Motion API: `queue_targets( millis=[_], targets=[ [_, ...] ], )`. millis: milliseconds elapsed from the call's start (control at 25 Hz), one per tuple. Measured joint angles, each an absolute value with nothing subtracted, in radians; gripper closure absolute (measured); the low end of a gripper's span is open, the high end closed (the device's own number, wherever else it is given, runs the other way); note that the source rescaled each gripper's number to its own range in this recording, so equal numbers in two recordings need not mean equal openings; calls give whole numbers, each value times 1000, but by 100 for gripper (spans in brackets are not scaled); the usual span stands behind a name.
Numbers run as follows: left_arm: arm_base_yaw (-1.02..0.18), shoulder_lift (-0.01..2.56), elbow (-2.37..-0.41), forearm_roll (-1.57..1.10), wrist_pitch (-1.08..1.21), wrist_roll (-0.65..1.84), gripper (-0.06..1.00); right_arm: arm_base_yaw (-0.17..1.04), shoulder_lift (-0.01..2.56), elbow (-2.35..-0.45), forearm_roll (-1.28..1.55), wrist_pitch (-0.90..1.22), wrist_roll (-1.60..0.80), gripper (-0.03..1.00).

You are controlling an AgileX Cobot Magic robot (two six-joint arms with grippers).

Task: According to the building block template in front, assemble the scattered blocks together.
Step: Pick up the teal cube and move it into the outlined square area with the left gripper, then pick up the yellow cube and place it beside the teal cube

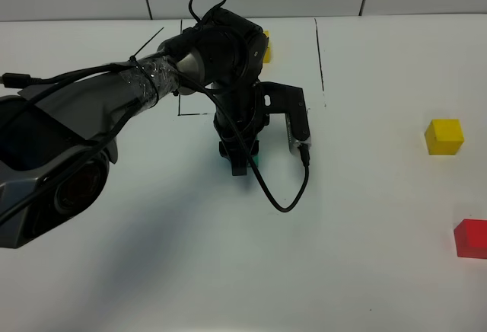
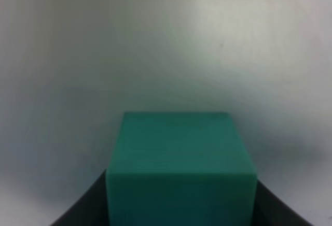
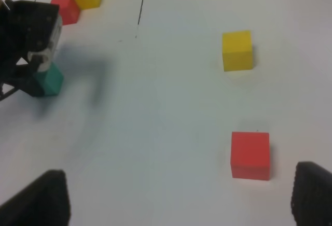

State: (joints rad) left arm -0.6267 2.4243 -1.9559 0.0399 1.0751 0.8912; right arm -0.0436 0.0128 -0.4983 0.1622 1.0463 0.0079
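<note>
In the centre of the frame, the left pincer [image 1: 242, 158] is clamped on the teal cube [image 2: 180, 169], below the template [image 3: 72, 0]. The right pincer [image 3: 181, 200] gapes empty; the yellow cube [image 1: 444, 135] and red cube [image 1: 472, 238] sit at the right edge.

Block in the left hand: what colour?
The block is teal, clearest in the left wrist view.

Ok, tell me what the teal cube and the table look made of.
Teal cube: matte plastic or painted wood, cannot tell which; even colour, no glare, crisp edges. Table: smooth white board, possibly laminate; faint sheen, soft shadows.
</note>
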Motion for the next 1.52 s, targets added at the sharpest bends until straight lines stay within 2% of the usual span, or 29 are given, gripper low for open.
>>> queue_targets(
  millis=[800,920,1040,1280,1400,1520],
  targets=[
    [-627,2424,-1956,39,1069,905,94,-44,13,-498,162,1046,8,20],
    [-627,2424,-1956,39,1057,906,90,-44,13,-498,162,1046,8,20],
    [-627,2430,-1956,39,1045,906,70,-44,13,-498,162,1046,8,20],
    [-627,2430,-1956,39,1044,906,14,-44,13,-498,162,1046,8,20],
    [-627,2430,-1956,39,1044,906,0,-44,13,-498,162,1046,8,20],
    [-627,2420,-1956,39,1041,901,-4,-44,13,-498,162,1046,8,20]
  ],
)
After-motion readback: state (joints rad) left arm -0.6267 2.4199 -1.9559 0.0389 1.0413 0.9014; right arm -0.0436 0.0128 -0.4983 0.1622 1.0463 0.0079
